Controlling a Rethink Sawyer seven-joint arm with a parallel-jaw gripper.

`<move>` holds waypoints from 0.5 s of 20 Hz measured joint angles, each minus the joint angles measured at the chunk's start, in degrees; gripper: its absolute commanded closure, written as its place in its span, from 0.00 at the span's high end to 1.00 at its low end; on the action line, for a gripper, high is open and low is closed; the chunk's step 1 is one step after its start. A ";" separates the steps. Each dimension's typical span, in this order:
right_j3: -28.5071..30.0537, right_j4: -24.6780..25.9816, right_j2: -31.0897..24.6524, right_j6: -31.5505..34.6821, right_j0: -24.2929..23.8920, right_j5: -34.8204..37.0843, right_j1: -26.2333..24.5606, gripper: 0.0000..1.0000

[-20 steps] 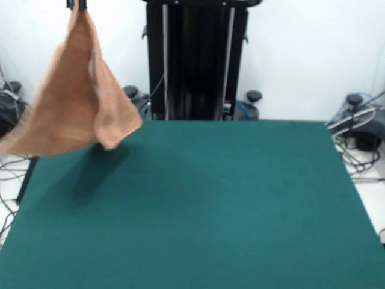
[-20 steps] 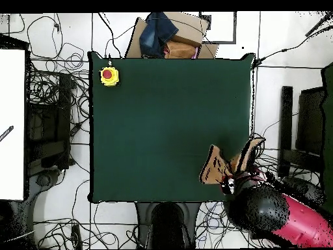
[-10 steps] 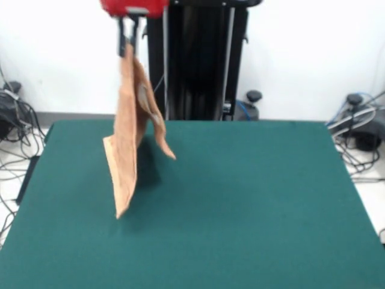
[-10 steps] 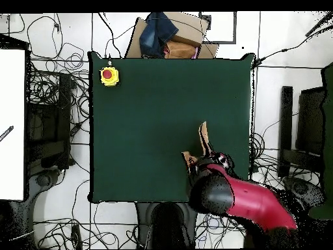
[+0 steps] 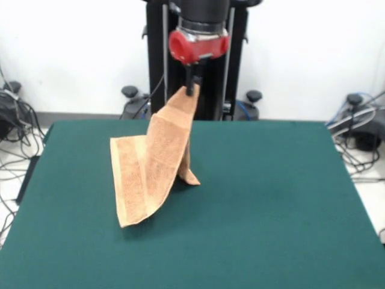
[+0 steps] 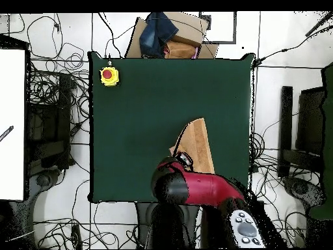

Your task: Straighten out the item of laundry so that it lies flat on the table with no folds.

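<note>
The item of laundry [image 5: 151, 165], an orange-tan towel, hangs by one corner from my gripper [image 5: 192, 86], which is shut on it. Its lower part drapes onto the green table [image 5: 271, 198], left of centre in the front view, still folded over itself. In the overhead view the towel [image 6: 196, 143] slants up from the arm's head [image 6: 170, 185] near the table's bottom edge [image 6: 130, 130].
A yellow box with a red button [image 6: 108, 75] sits at the table's top-left corner in the overhead view. Cardboard and dark cloth [image 6: 166, 39] lie beyond the top edge. Cables cover the floor around the table.
The arm has swung the towel from off the table's side to over the table and lowered it. The towel's lower end now rests on the cloth.
</note>
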State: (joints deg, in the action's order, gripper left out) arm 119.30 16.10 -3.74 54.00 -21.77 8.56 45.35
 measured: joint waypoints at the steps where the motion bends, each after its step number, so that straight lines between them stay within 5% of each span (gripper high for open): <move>1: 0.01 -0.31 0.38 0.00 0.74 0.00 -0.61 0.00; 10: -0.01 -3.41 3.81 0.00 4.72 -1.13 -5.02 0.00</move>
State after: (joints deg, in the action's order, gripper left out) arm 119.29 12.69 0.07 54.00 -17.05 7.43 40.33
